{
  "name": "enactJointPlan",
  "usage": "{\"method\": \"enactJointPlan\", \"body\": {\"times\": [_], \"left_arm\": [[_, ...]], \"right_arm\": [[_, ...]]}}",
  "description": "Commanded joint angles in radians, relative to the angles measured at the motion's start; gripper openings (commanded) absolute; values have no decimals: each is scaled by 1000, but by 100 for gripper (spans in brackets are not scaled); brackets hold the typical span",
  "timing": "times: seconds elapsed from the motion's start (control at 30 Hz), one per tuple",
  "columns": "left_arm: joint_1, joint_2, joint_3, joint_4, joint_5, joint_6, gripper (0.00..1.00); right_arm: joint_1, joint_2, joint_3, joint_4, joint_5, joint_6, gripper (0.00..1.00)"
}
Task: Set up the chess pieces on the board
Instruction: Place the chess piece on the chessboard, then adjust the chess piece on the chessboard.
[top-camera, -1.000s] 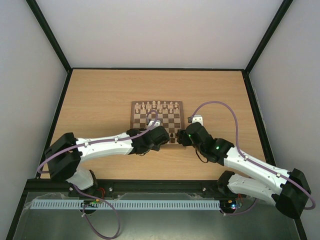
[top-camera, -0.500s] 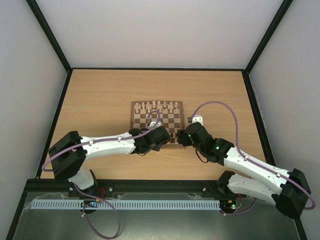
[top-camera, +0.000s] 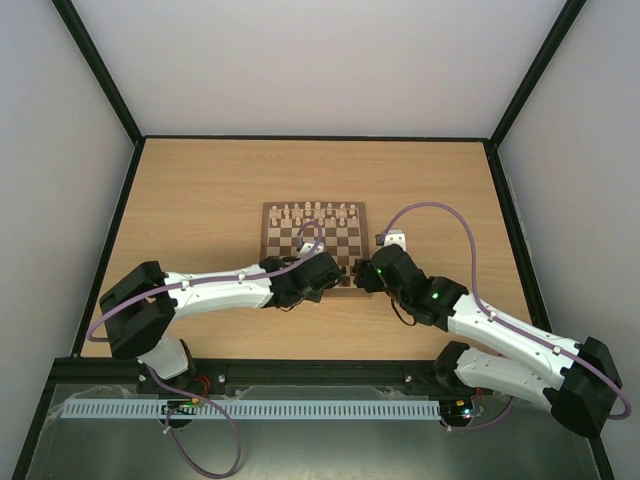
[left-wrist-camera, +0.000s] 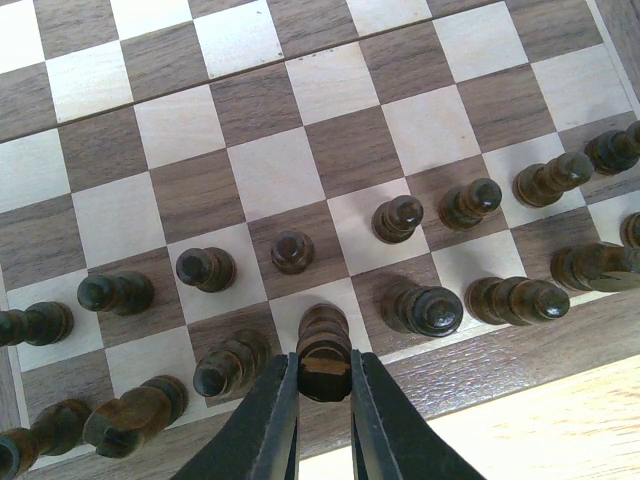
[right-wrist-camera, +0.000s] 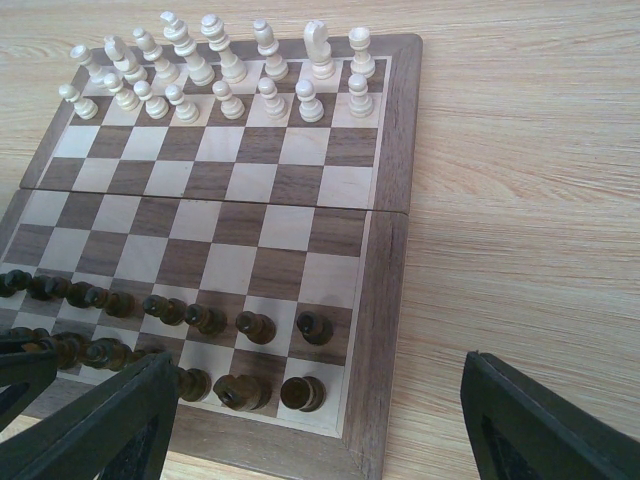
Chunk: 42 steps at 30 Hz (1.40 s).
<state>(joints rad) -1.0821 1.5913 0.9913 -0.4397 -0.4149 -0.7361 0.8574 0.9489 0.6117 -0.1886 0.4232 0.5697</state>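
The left gripper (left-wrist-camera: 323, 378) is pinching one dark piece (left-wrist-camera: 323, 348) by its top, jaws closed tight on it, and it is holding that piece upright over a back-rank square at the near edge of the board (left-wrist-camera: 250, 100). It is gripping high and narrow for a reason: neighbours are standing just beside it on both sides, so slim fingers from above are the only way in without knocking one. The dark pawns (left-wrist-camera: 292, 250) are lining the row in front, and the cream-white pieces (right-wrist-camera: 215, 60) are standing ranked along the far edge. The right gripper (right-wrist-camera: 318, 405) is hanging at the board's near right corner with its jaws spread wide and nothing between them, likely keeping out of the left arm's way. The dark side is looking close to complete.
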Motion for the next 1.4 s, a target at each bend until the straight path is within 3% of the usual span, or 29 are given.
{"method": "enactJointPlan", "body": {"times": [0.0, 0.13, 0.23, 0.63, 1.0, 1.13, 1.2, 1.37], "left_arm": [[8, 11, -2, -14, 9, 8, 10], [8, 3, -4, -19, 13, 7, 15], [8, 2, -3, -22, 12, 6, 24], [7, -36, 12, -53, -3, 1, 30], [8, -212, -1, -84, -92, 8, 64], [20, -290, -40, -70, -108, 13, 76], [29, -320, -64, -60, -105, 19, 80], [46, -367, -107, -33, -80, 43, 84]], "right_arm": [[-1, -5, -10, -16, 6, 9, 78], [-1, -5, -10, -17, 3, 9, 78], [-2, -5, -9, -17, 2, 8, 78], [-1, 0, -10, -15, 2, 7, 79], [-1, 62, 57, -65, -51, -11, 74], [-2, 120, 117, -124, -85, -20, 63], [-1, 161, 151, -162, -109, -19, 55], [-1, 281, 223, -223, -124, -15, 53]]}}
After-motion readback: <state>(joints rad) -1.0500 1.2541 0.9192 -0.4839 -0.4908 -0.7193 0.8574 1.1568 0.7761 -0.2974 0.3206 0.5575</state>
